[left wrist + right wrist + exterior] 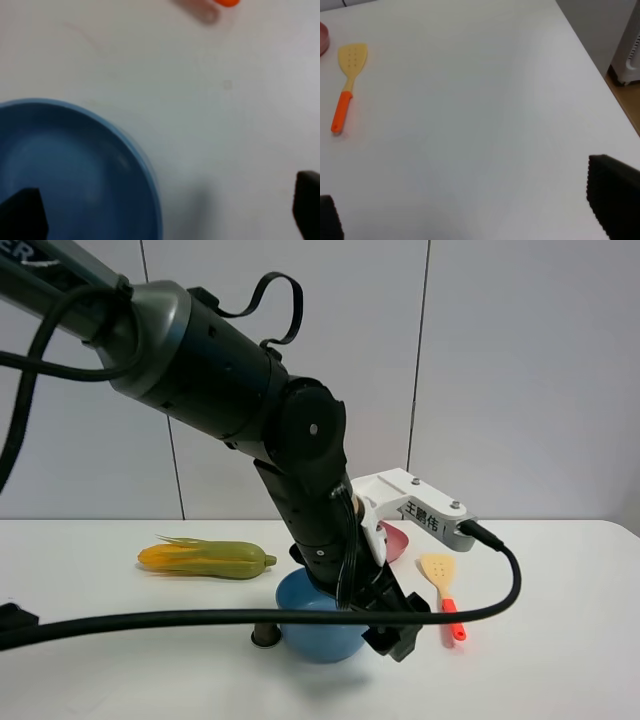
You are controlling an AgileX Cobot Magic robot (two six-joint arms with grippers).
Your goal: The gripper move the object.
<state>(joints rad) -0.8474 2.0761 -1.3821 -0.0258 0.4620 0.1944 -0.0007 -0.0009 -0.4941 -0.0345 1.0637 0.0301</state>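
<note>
In the exterior high view, a light-blue bowl (312, 625) was seen at the lower centre of the frame, standing upright on the white worktop (560, 640). The left gripper (393, 632) was lowered at the bowl's right-hand rim, with a white labelled block (420, 508) and a black cable (200, 618) carried on the arm. How wide the jaws stood could not be told from this angle. A yellow-green corn cob (205, 558) was laid at centre left, a small dark capsule (265, 636) just beside the bowl, a pink plate (397, 540) behind the arm, and a yellow spatula (443, 588) with an orange handle at centre right.

In the left wrist view, the jaws were shown spread wide. One tip was held over the bowl's (75, 170) hollow and the other over bare worktop, so that the rim lay between them. Nothing was gripped.

In the right wrist view, the right gripper (470, 215) was shown with its jaws wide and nothing between them. The spatula (347, 80) and an edge of the plate (322, 40) lay well apart from it.

The bowl was judged to be smooth, stiff plastic, round and deep, with a thin wall. It would probably be light and somewhat slippery, and not fragile. The rim wall was judged the best place to be pinched, one jaw inside and one outside, though the blur left the rim's thickness uncertain.
</note>
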